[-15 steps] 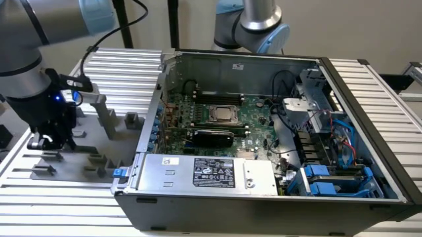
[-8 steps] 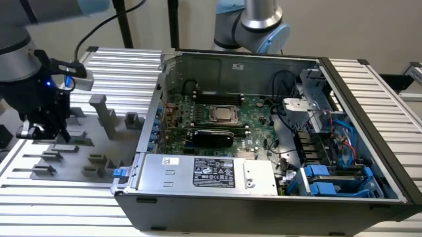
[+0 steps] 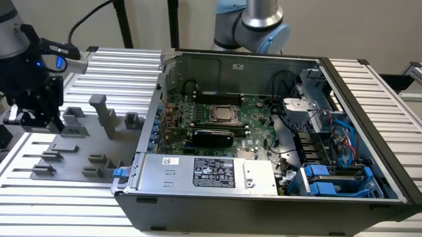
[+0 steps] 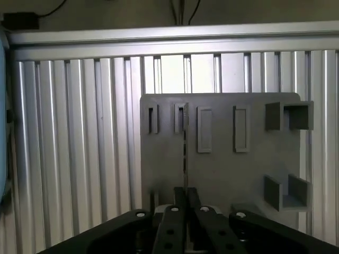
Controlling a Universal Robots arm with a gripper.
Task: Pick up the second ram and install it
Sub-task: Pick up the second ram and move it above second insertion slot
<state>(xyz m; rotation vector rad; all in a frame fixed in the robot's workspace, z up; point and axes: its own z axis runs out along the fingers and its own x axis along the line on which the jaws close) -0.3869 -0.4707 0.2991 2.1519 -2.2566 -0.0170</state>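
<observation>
one ram stick (image 4: 184, 159) edge-on, clamped in hand (image 4: 184, 194).

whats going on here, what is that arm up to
A robot arm's gripper hangs over the grey fixture tray, on the exterior view's left of an open computer case. In the wrist view its jaws look shut on a thin stick seen edge-on, apparently the second ram. It has not yet reached the motherboard.

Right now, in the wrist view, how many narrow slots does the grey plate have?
4, in one row on the grey plate: first slot, second slot, third slot, fourth slot. The end effector covers the plate's near edge, so more may be hidden.
</observation>
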